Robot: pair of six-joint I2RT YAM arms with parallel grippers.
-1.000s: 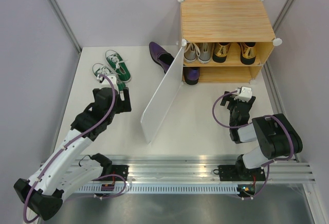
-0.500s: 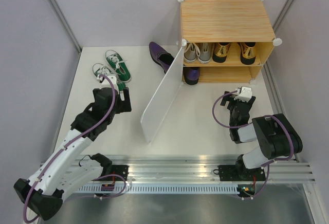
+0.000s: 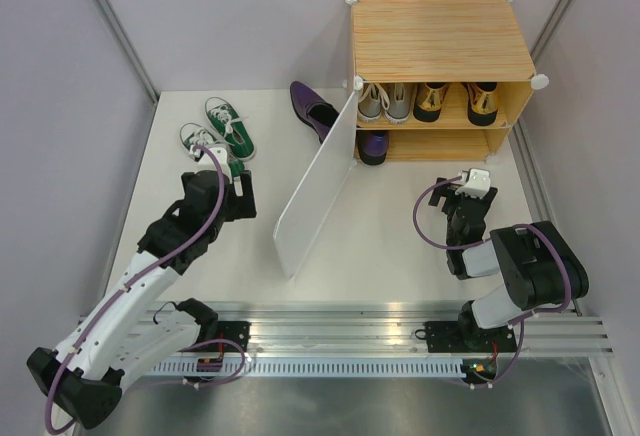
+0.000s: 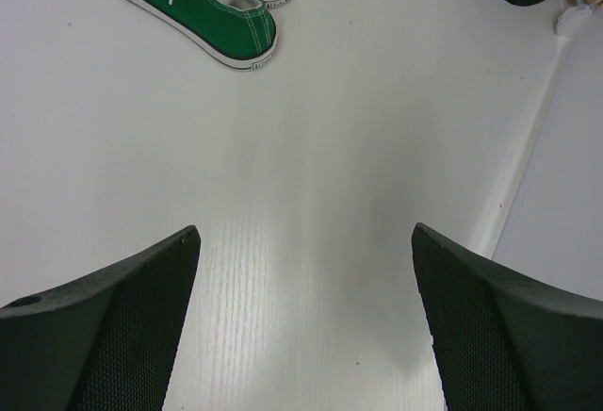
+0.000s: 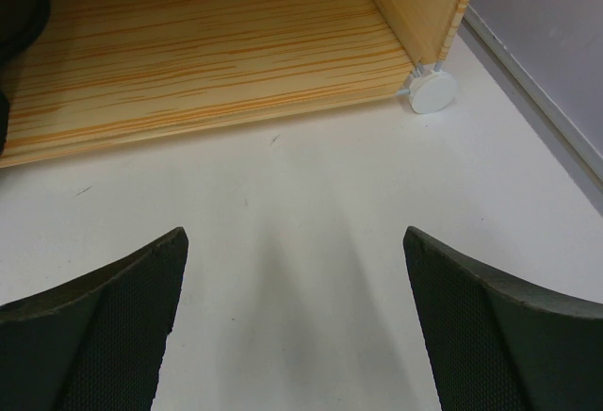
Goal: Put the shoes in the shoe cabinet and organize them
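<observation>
I see a white tabletop (image 3: pixel 400 236) boxed in by pale lilac walls (image 3: pixel 220 16). The left gripper (image 4: pixel 303 241) and right gripper (image 5: pixel 294 241) both gape wide, holding nothing. The bamboo-grain shoe cabinet (image 3: pixel 440 36) stands back right. Its swung-out white door (image 3: pixel 315 191) half-hides a glossy purple shoe (image 3: pixel 373 146) on the lower shelf. The green sneakers (image 3: pixel 218 128) sit back left.

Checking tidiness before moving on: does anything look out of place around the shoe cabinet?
Yes. The purple pair is split: one purple shoe sits on the lower shelf of the cabinet, its mate lies on the table beside the open door. The green sneakers sit outside.
</observation>
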